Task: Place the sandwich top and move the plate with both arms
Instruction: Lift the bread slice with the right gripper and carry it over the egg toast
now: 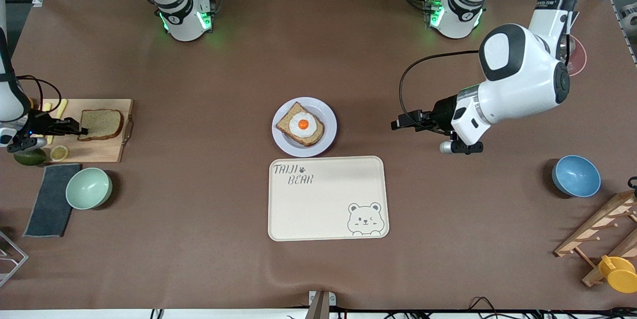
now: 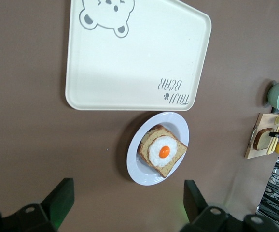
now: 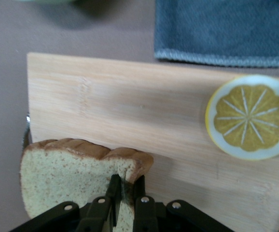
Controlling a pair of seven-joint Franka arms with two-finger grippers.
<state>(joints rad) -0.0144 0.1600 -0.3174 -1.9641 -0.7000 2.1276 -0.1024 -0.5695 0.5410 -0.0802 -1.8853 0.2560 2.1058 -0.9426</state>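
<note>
The sandwich top (image 1: 101,124) is a plain brown bread slice on a wooden cutting board (image 1: 107,152) at the right arm's end of the table. My right gripper (image 1: 81,131) is shut on the slice's crust edge; the right wrist view shows the fingers (image 3: 140,191) pinching the bread (image 3: 62,179). The lavender-white plate (image 1: 326,145) sits mid-table with an egg-topped bread slice (image 1: 301,124) on it. My left gripper (image 1: 402,123) is open and empty, above the table beside the plate (image 2: 139,171) toward the left arm's end.
The cream bear tray (image 1: 326,199) lies just nearer the camera than the plate. A lemon slice (image 1: 59,153), a green bowl (image 1: 88,188) and a dark cloth (image 1: 50,199) lie by the board. A blue bowl (image 1: 576,175) and a wooden rack (image 1: 602,229) stand at the left arm's end.
</note>
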